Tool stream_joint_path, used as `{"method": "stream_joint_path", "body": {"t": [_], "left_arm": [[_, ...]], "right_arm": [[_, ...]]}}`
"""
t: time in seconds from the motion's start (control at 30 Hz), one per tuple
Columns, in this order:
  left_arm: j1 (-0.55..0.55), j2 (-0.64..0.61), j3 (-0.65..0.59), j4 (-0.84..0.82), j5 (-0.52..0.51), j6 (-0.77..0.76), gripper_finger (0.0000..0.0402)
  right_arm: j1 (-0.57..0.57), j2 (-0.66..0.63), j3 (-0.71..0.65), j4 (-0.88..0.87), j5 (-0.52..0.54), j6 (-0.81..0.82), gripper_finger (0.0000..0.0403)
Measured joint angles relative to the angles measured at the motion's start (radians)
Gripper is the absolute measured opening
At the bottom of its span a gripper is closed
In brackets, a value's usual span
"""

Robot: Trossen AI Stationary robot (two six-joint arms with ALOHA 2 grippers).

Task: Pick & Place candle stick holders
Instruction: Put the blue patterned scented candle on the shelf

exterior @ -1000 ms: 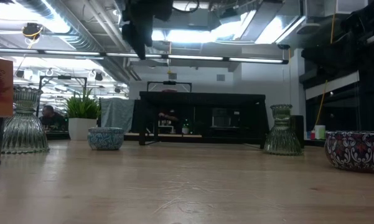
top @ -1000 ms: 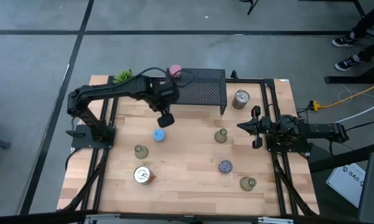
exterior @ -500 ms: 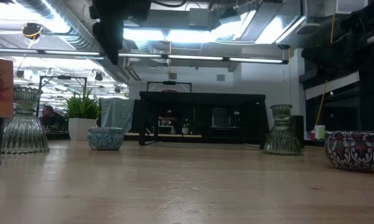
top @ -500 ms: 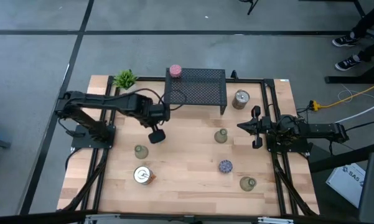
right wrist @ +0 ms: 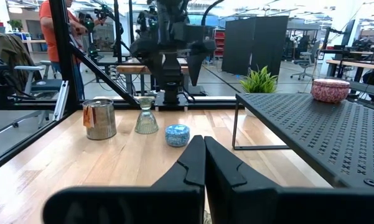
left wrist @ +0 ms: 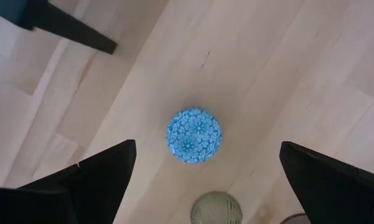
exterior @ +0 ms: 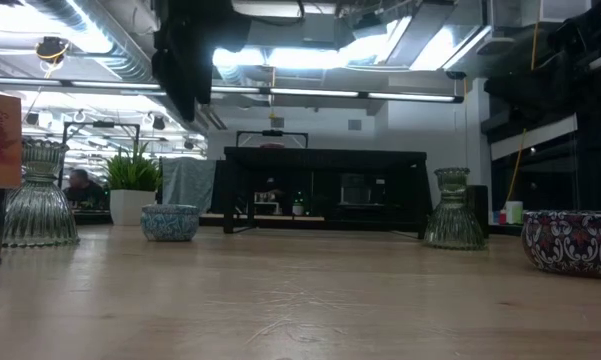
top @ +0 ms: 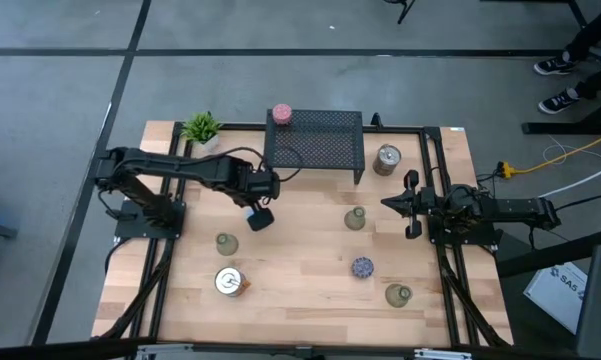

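Left gripper (top: 261, 214): hangs above the light blue patterned round holder (left wrist: 193, 135), fingers (left wrist: 93, 177) spread wide, nothing between them.
Blue holder: stands on the pale wooden table (top: 300, 270) under the left gripper, hidden by it from above; the left wrist view shows it (exterior: 169, 221) as a small round holder with a closed, patterned top.
Right gripper (top: 392, 203): waits at the table's right side, fingers pressed together, empty.
Black wire-mesh rack (top: 315, 145): at the far edge; a pink round holder (top: 281, 114) sits on its left corner.
Ribbed glass holders: one (top: 226, 243) near the left, one (top: 355, 219) mid-right, one (top: 398, 294) at the near right.
Silver holders: one (top: 230, 281) near left, one (top: 386, 159) right of the rack.
Speckled dark blue holder (top: 362, 267): near right of centre.
Green potted plant (top: 201, 126): far left corner.
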Motion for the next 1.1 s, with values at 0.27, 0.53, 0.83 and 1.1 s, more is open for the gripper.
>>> {"method": "stream_joint_path", "body": {"t": [0.27, 0.53, 0.83, 1.1], "left_arm": [[0.000, 0.083, 0.001, -0.009, 0.026, -0.006, 0.0399], [0.003, 0.110, 0.000, -0.003, 0.029, -0.005, 0.0400], [0.017, 0.168, 0.001, -0.033, 0.055, -0.041, 0.0400], [0.033, 0.214, 0.000, -0.030, 0.059, -0.011, 0.0400]], "right_arm": [[0.000, 0.000, 0.000, 0.000, 0.000, 0.000, 0.0000], [0.000, 0.000, 0.000, 0.000, 0.000, 0.000, 0.0000], [0.000, 0.000, 0.000, 0.000, 0.000, 0.000, 0.0000], [0.000, 0.000, 0.000, 0.000, 0.000, 0.000, 0.0000]]}}
